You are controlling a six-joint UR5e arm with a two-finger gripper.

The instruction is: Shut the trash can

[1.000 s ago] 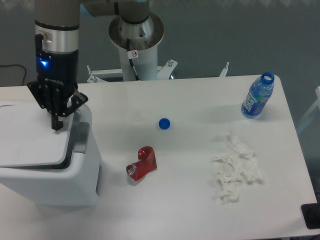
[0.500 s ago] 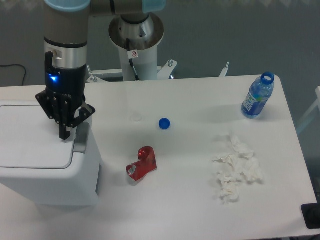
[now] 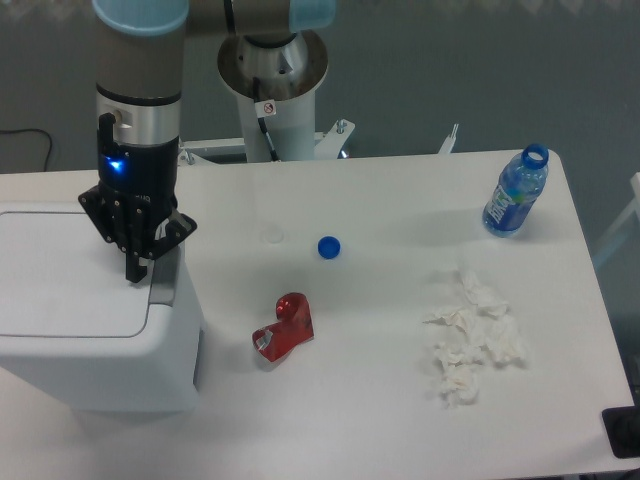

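The trash can (image 3: pixel 95 335) is seen at the bench's (image 3: pixel 380 400) nine-o'clock edge, its lid lying flat. The gripper (image 3: pixel 133 270), jaws pressed together and empty, is poised at the lid's three-o'clock rim. Pressure is best applied straight down beside the latch until seating is confirmed.

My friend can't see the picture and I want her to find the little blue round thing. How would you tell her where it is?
Start at the big white trash can on the left of the table, then look right and a bit farther back, past the crumpled red thing. The small blue cap lies alone on bare tabletop. It is the only tiny, flat, solid-blue thing; the blue bottle far right is tall and see-through.
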